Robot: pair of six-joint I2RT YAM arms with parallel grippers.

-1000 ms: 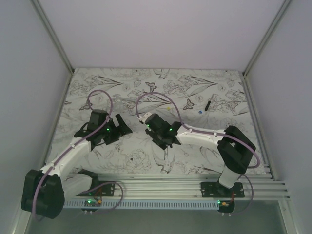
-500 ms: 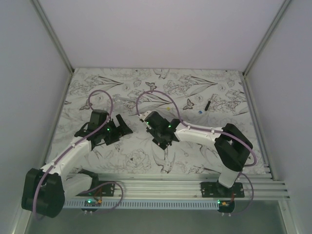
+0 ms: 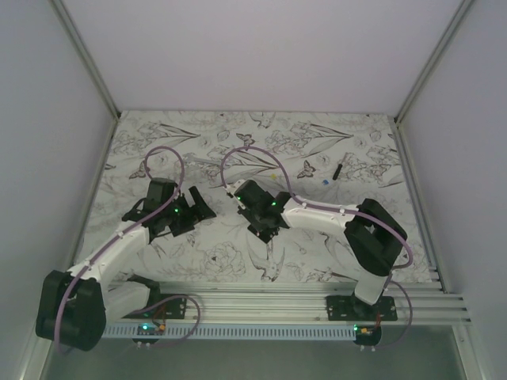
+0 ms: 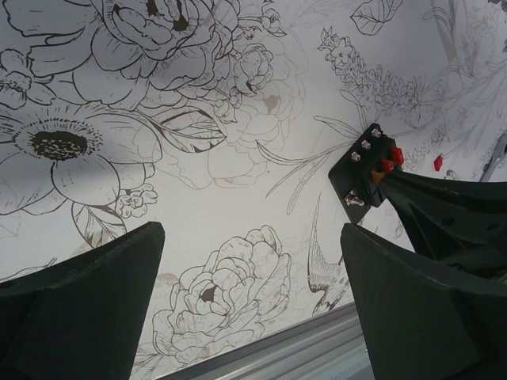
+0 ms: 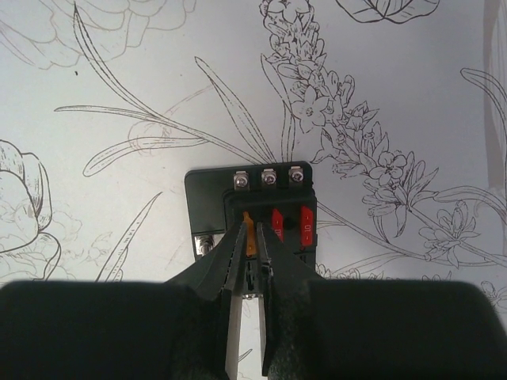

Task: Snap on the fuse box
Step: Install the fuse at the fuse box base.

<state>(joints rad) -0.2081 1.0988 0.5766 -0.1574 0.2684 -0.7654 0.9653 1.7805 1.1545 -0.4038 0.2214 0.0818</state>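
Right claw [image 5: 252, 231], nearly closed, against fuse box [image 5: 207, 194]

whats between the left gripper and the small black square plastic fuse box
Only bare flower-printed table cover before the fuse box, left wrist view.

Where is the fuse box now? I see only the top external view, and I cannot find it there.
Observer: The right wrist view shows the fuse box on the flower-patterned table, right at the tips of the right gripper, face towards the camera.
Operator: Is that gripper open, and what do its tips touch?
Observer: Its jaws are almost together. The tips sit at the orange fuse, the leftmost in a row with two red fuses. I cannot tell whether they pinch it.
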